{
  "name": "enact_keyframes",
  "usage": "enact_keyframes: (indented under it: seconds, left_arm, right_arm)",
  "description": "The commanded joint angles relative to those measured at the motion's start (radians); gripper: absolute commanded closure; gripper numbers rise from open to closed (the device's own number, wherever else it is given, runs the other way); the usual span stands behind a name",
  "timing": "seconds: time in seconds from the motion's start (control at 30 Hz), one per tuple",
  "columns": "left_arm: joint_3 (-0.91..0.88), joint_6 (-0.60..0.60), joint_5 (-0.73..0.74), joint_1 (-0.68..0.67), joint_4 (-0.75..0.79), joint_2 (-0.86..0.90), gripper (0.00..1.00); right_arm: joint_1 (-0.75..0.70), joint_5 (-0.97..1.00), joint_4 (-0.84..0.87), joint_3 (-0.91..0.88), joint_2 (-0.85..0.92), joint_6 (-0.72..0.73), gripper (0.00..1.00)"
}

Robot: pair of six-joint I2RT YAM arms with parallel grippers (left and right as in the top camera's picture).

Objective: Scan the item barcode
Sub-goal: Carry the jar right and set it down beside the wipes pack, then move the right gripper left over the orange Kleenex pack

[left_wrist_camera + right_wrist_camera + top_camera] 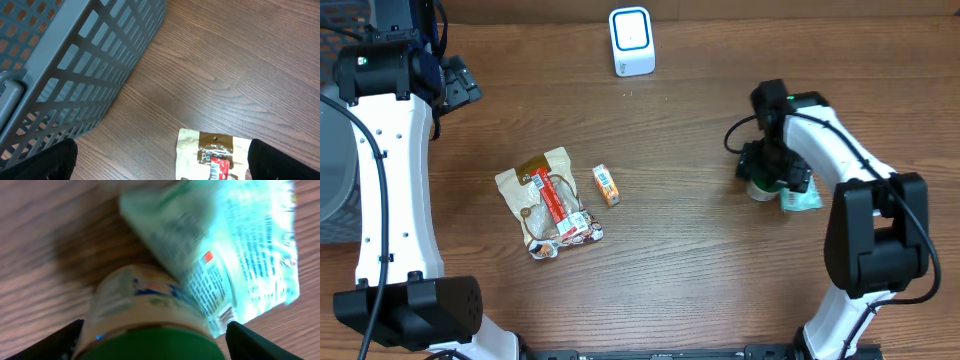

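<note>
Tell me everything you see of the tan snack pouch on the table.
The snack pouch lies flat on the wooden table, left of centre. Crinkly tan film, brown header band with a hang hole, red label strip down its middle, seemingly bearing a barcode. A small orange packet lies just right of it, apart.

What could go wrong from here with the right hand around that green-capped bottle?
The pale green packet lies against the bottle between the fingers of the right hand, so closing or lifting could pinch or drag it along. The right wrist view is blurred; a grip now might land off-centre and tip the bottle. No barcode shows on the bottle, so it may reach the scanner facing wrongly.
</note>
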Motion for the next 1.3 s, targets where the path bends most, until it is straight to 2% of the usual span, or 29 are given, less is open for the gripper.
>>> enact_keyframes:
  seconds: [0.0,0.3,0.4,0.5,0.57,0.6,0.67,0.77,0.83,1.07,1.27]
  left_arm:
    - [0.02,0.011,0.001,0.002,0.0,-0.026,0.0]
    - [0.02,0.011,0.001,0.002,0.0,-0.026,0.0]
    - [0.02,0.011,0.0,0.002,0.0,-0.026,0.0]
    - [0.02,0.011,0.001,0.002,0.0,-0.026,0.0]
    - [0.02,0.011,0.001,0.002,0.0,-0.026,0.0]
    - [0.02,0.011,0.001,0.002,0.0,-0.026,0.0]
    - [0.02,0.011,0.001,0.002,0.0,-0.026,0.0]
    - [0.02,0.011,0.001,0.002,0.0,-0.026,0.0]
    - [0.02,0.011,0.001,0.002,0.0,-0.026,0.0]
    - [0.02,0.011,0.001,0.002,0.0,-0.026,0.0]
    - [0.02,0.011,0.001,0.002,0.0,-0.026,0.0]
  right_arm:
    - [-0.044,0.006,-0.006,0.056,-0.021,0.005,0.11]
    - [-0.057,-0.063,-0.146,0.338,-0.07,0.004,0.15]
    - [-0.019,-0.194,-0.19,0.437,-0.08,-0.003,0.19]
    - [0.04,-0.329,-0.181,0.458,-0.084,-0.003,0.24]
    - [0.086,-0.374,-0.17,0.457,-0.08,-0.003,0.35]
    - [0.114,-0.377,-0.166,0.457,-0.078,-0.003,0.46]
    - [0.177,-0.372,-0.147,0.454,-0.073,-0.004,0.58]
    - [0.278,-0.372,-0.073,0.435,-0.066,-0.003,0.85]
    - [0.346,-0.372,-0.014,0.421,-0.055,-0.003,0.92]
    - [0.544,-0.367,0.193,0.356,0.012,-0.003,0.94]
    - [0.65,-0.266,0.263,0.345,0.11,-0.003,0.94]
